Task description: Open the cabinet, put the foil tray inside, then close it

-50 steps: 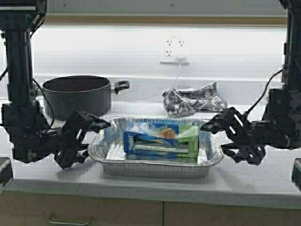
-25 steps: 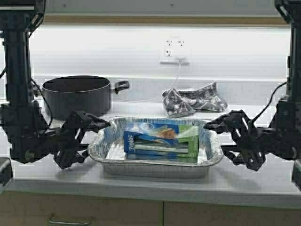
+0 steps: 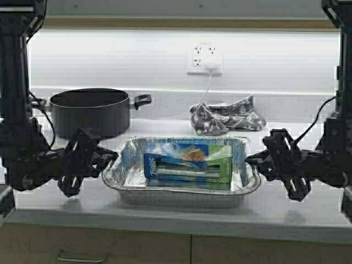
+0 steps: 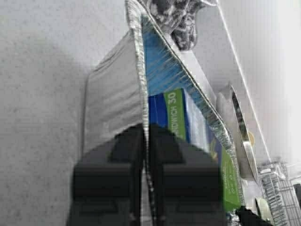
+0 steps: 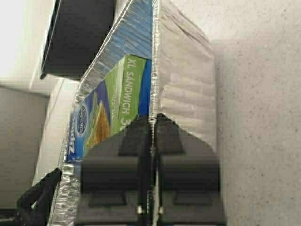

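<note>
The foil tray (image 3: 127, 190) sits on the grey counter in the middle of the high view, with a blue and green Ziploc sandwich-bag box (image 3: 187, 165) lying in it. My left gripper (image 3: 110, 160) is closing on the tray's left rim; the left wrist view shows it (image 4: 146, 129) around the rolled edge of the tray (image 4: 113, 94). My right gripper (image 3: 253, 163) is closing on the right rim; the right wrist view shows it (image 5: 153, 120) around the tray wall (image 5: 183, 89). The cabinet's doors are in view below.
A black pot (image 3: 91, 110) stands behind the tray at the left. A crumpled grey cloth (image 3: 225, 118) lies at the back right. A wall outlet (image 3: 204, 59) with a cable is above it. Base cabinet fronts (image 3: 80, 250) run below the counter's front edge.
Both grippers were open at the tray's ends; they have turned and are closing on the side rims. The tray has stayed in place.
</note>
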You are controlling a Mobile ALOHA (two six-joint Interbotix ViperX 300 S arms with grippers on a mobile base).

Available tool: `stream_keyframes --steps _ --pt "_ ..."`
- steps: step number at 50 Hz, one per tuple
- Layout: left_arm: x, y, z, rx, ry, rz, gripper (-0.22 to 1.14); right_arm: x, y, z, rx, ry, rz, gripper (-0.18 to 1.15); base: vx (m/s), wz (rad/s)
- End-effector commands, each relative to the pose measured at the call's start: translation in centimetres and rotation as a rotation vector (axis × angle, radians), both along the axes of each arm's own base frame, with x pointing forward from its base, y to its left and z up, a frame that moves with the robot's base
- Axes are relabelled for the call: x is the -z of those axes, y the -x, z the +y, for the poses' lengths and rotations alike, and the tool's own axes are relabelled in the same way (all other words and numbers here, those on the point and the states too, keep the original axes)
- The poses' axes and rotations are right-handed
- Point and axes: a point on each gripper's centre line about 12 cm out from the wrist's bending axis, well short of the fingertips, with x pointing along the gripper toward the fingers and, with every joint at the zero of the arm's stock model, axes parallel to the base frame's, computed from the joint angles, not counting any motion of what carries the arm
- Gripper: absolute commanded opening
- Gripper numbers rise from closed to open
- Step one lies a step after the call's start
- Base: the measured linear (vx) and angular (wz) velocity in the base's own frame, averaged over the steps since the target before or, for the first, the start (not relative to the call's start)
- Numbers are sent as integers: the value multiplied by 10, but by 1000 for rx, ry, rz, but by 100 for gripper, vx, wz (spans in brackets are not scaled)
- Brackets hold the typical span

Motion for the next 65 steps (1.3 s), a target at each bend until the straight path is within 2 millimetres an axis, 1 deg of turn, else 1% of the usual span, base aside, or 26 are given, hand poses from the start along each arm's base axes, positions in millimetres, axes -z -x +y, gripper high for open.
stream_keyframes --steps 1,3,6,12,17,25,30,38,46,51,58,65 --pt "-16 -8 -3 17 10 -51 -5 -7 -4 1 -4 -1 -30 10 0 0" --pt "-17 -7 -4 24 11 -50 0 -7 -4 0 -2 -2 -29 11 0 0" --pt "-19 -7 -5 32 12 -53 6 -7 -3 1 -3 -9 -22 9 0 0" --pt "-28 -4 -5 44 12 -60 2 -14 3 2 -21 -16 -18 7 0 0" --pt "-42 0 -5 48 14 -68 2 -30 11 1 -17 -24 -20 7 0 0" --pt "-67 13 -5 69 20 -70 2 -69 22 0 -19 -31 -75 7 0 0" --pt "-82 21 -4 71 23 -69 2 -86 28 1 -24 -40 -95 7 0 0" --pt "-112 38 -1 70 4 -77 2 -102 41 2 -37 -62 -90 7 0 0" --pt "-146 50 2 70 -40 -98 2 -120 51 12 -80 -72 -115 7 0 0" --pt "-162 59 4 68 -82 -96 2 -133 57 15 -85 -77 -141 7 0 0" --pt "-175 70 7 63 -129 -67 2 -155 67 18 -89 -92 -178 7 0 0" --pt "-184 80 7 72 -105 -38 2 -170 77 25 -112 -130 -143 7 0 0"
